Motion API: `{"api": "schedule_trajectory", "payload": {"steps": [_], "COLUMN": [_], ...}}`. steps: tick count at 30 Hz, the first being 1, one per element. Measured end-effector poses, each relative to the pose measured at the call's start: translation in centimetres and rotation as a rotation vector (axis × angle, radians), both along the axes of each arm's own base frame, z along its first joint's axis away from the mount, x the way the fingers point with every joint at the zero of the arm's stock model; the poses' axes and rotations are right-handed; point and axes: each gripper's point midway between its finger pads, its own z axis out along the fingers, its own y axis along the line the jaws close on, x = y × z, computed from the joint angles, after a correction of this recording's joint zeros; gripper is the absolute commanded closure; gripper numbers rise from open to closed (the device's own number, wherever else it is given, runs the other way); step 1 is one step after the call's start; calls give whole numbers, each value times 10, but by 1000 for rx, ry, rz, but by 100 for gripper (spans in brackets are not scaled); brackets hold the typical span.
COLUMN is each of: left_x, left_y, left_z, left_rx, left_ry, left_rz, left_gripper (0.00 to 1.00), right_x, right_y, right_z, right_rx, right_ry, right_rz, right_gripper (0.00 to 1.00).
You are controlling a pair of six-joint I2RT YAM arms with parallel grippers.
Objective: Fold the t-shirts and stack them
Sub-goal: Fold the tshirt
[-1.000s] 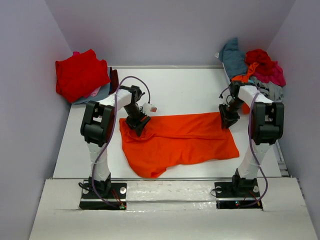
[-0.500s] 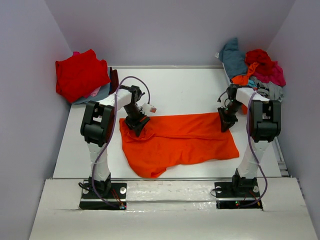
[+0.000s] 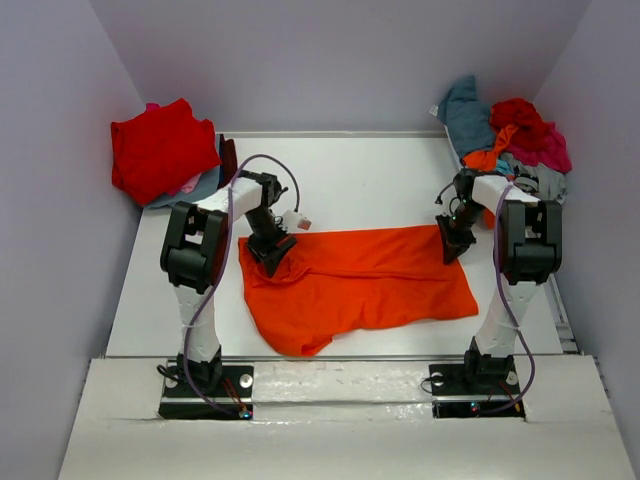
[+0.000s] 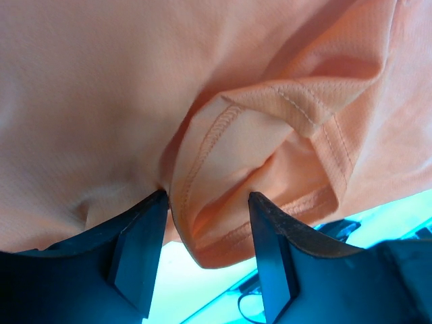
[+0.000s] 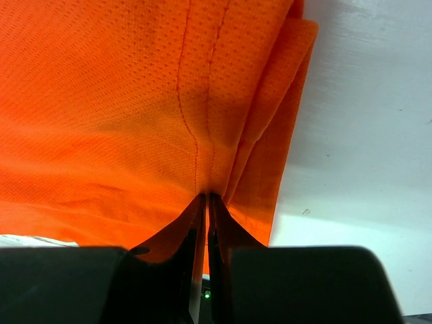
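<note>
A bright orange t-shirt (image 3: 360,280) lies spread across the middle of the white table (image 3: 370,170). My left gripper (image 3: 268,250) is down on its back left corner. In the left wrist view the gripper (image 4: 206,202) stands open, and a bunched, hemmed fold of the orange cloth (image 4: 223,169) bulges between its fingers. My right gripper (image 3: 452,245) is on the shirt's back right edge. The right wrist view shows this gripper (image 5: 206,199) shut on a pinch of the orange cloth (image 5: 101,101), next to a folded edge.
A folded red t-shirt (image 3: 160,148) lies on other folded shirts at the back left corner. A loose heap of t-shirts (image 3: 510,135) in teal, red, magenta, orange and grey sits at the back right. Purple walls close in the table on three sides.
My right gripper has closed onto the orange shirt's right edge after shifting slightly toward the front. The left gripper has barely moved on the corner fold.
</note>
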Motion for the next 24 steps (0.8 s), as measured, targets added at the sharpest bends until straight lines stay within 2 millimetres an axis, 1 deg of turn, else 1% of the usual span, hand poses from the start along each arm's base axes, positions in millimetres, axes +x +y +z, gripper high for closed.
{"api": "schedule_trajectory", "payload": {"steps": [9,16,19,24], "left_x": [-11,-5,-5,-17], "left_y": [13,20,20,18], "left_z": [9,22,28,30], "left_rx": [50,108,135,190], "left_ry": [-11,-88,-125,-147], "left_rz": [-72,-132,-177,-283], "left_gripper": [42,43,42,42], "right_x": [0,0,0,0], "right_y": [0,0,0,0], "right_z": [-1,-1,-1,-1], "right_rx": [-1,-2,-3,-5], "right_ry": [2,3,4,4], "right_rz": [-3,-5,-6,-6], "right_gripper": [89,90,90,90]}}
